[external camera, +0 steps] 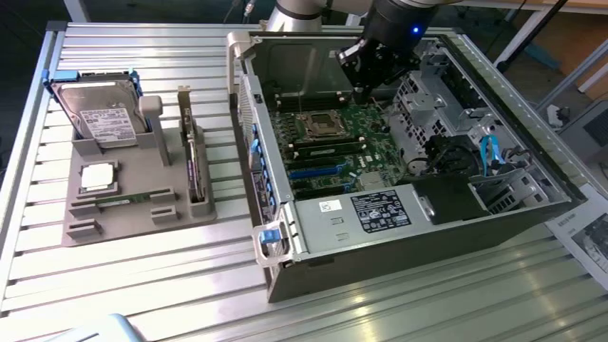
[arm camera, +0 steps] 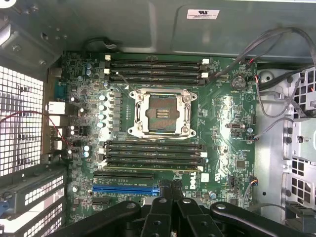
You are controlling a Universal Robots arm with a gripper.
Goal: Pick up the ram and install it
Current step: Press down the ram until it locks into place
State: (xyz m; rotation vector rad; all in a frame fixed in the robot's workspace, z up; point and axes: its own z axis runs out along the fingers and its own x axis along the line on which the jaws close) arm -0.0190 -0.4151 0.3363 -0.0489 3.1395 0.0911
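Observation:
The ram is a thin green stick lying flat in a slot near the front of the grey fixture, at the exterior view's left. My gripper hangs inside the open computer case, over the far part of the motherboard and well away from the ram. In the wrist view my gripper has its black fingers pressed together and holds nothing. It points at the board near the blue slot. Beyond it are the bare processor socket and long black memory slots on both sides of it.
The fixture also carries a hard drive, a square silver processor chip and an upright dark expansion card. The case wall stands between fixture and motherboard. Cables and a drive cage crowd the case's right side.

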